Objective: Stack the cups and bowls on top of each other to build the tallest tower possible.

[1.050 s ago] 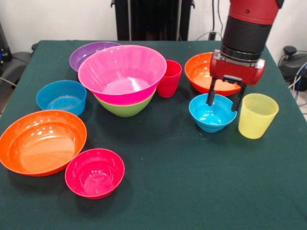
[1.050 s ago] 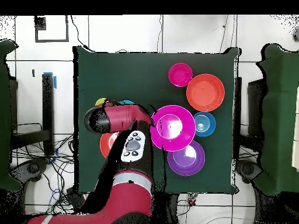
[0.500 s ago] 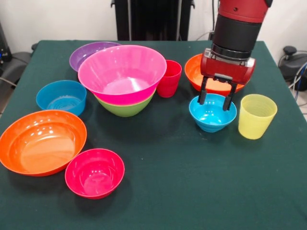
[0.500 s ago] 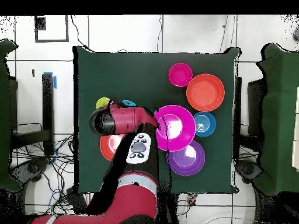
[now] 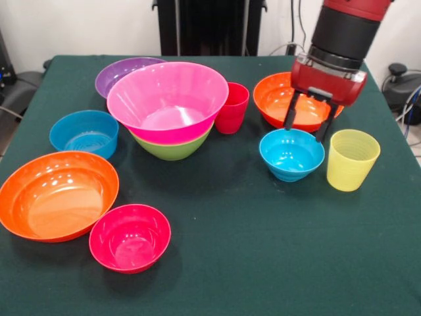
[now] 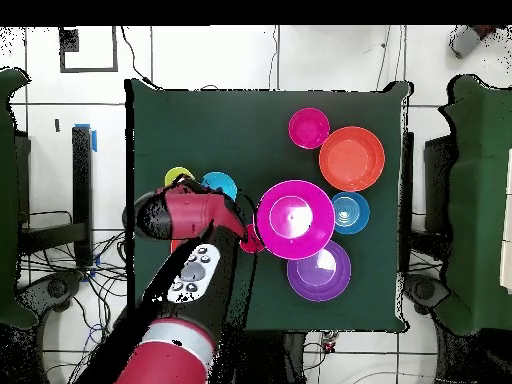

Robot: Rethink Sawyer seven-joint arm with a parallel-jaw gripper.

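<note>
The tower is the big pink bowl [image 5: 168, 99] nested in the green bowl [image 5: 172, 149], left of centre in the front view; from overhead only the pink bowl [image 6: 295, 218] shows. A red cup [image 5: 231, 107] stands just right of it. My gripper [image 5: 306, 132] hangs open and empty over the gap between a small blue bowl [image 5: 291, 155] and an orange bowl [image 5: 279, 99]. A yellow cup [image 5: 352, 159] stands upright right of the blue bowl. In the overhead view the arm's head [image 6: 170, 215] hides the gripper, with the blue bowl [image 6: 219, 185] and yellow cup [image 6: 176, 176] beside it.
A purple bowl [image 5: 122, 72] sits behind the tower. At the left lie a second blue bowl [image 5: 84, 133], a wide orange bowl [image 5: 56, 194] and a small red-pink bowl [image 5: 129, 237]. Bare green cloth [image 5: 276, 263] covers the table's near right part.
My gripper has risen off the small blue bowl's rim and shifted right and back toward the orange bowl, staying open. No bowl or cup has moved.
</note>
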